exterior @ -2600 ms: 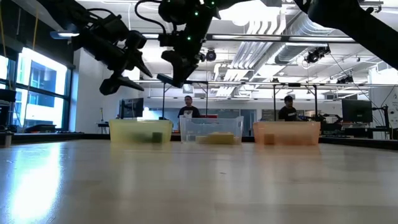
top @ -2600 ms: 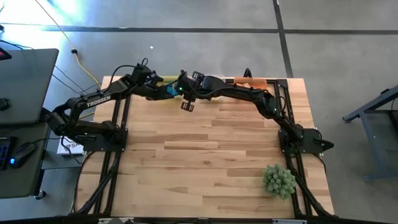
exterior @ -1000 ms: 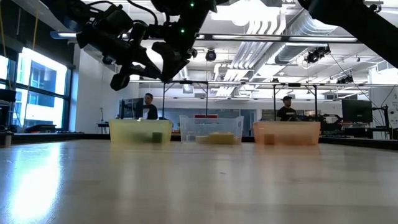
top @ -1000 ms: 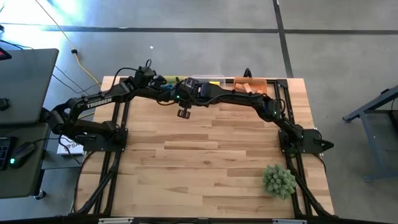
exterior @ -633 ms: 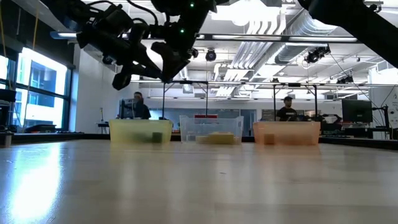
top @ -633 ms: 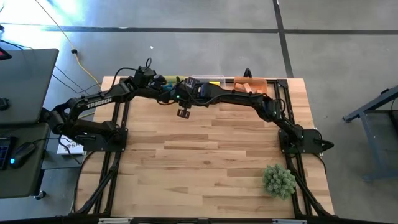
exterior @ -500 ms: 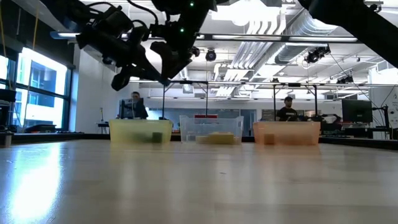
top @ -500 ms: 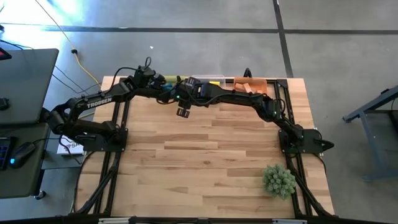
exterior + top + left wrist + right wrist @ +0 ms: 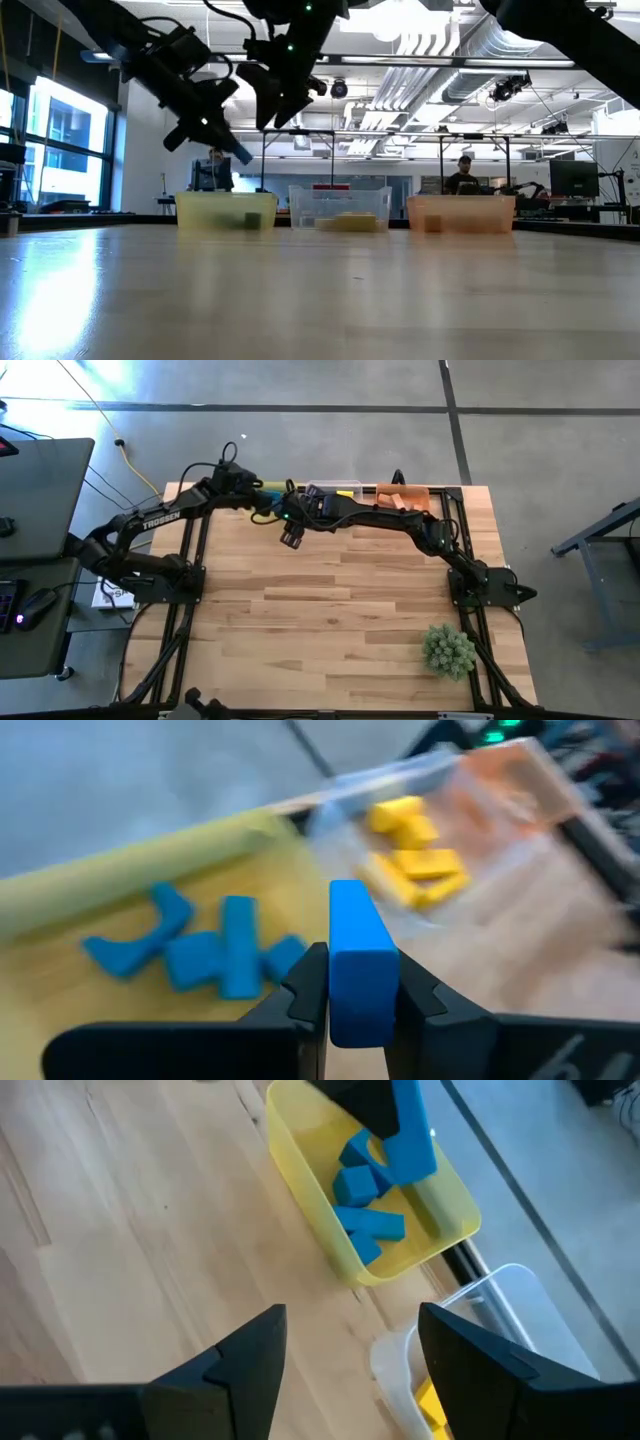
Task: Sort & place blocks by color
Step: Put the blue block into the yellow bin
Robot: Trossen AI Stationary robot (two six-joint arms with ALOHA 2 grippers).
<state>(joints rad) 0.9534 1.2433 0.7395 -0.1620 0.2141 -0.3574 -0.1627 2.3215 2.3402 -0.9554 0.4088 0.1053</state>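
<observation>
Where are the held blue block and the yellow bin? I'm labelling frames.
held blue block (image 9: pixel 361 965): left wrist view, middle of its front face.
yellow bin (image 9: pixel 452 1198): right wrist view, bare side wall.
</observation>
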